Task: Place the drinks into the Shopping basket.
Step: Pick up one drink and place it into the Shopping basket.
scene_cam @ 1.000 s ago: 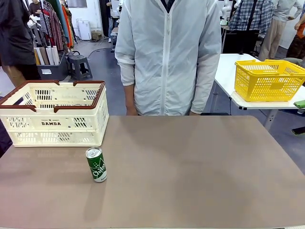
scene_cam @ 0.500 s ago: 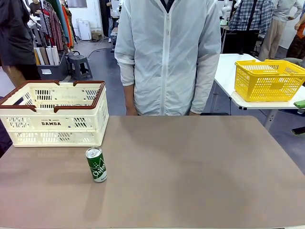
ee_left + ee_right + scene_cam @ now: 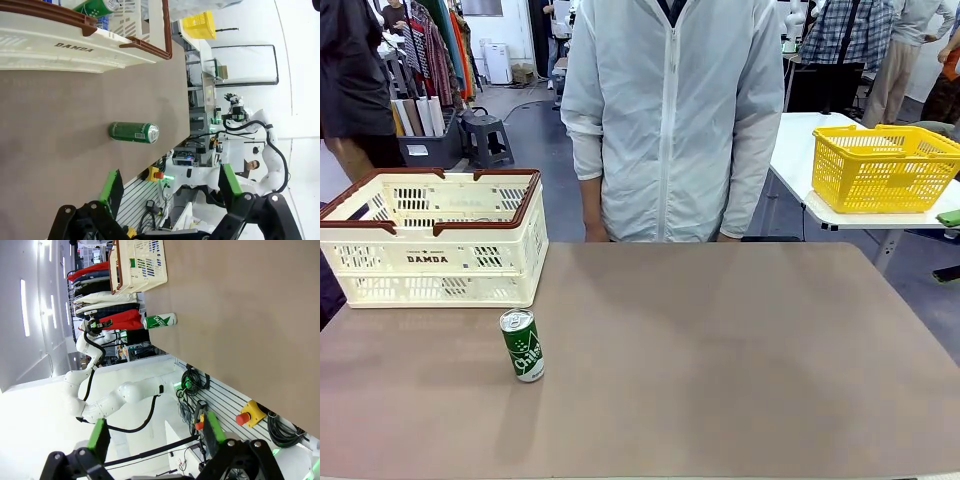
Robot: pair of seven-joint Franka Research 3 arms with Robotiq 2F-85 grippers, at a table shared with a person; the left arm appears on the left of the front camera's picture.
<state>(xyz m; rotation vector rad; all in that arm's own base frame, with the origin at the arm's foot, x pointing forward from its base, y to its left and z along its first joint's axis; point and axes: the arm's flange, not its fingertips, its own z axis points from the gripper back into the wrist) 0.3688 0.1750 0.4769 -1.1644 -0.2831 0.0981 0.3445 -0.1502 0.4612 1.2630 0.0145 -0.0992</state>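
A bare taupe-brown table (image 3: 720,360) fills the foreground of a busy workshop, with clothes racks at the far left, a black stool (image 3: 486,135) on the grey floor and a white side table at right carrying one bright yellow mesh basket (image 3: 883,167). A person in a pale zip jacket (image 3: 670,110) stands at the table's far edge, both hands hidden below it.

One green drink can (image 3: 522,345) with white lettering and a silver top stands upright on the table, just in front of the cream slotted Shopping basket (image 3: 440,262) with its brown rim, marked "DAMDA", at the far left. The left wrist view shows a second green can (image 3: 97,6) lying inside that basket, cut off by the picture edge, with something blue beside it that is too hidden to identify.

The left claw (image 3: 170,187) is released, its green-padded fingers spread wide and holding nothing, off the table's near edge. The right claw (image 3: 156,431) is likewise spread and empty, above the robot's base, where two red emergency buttons sit.
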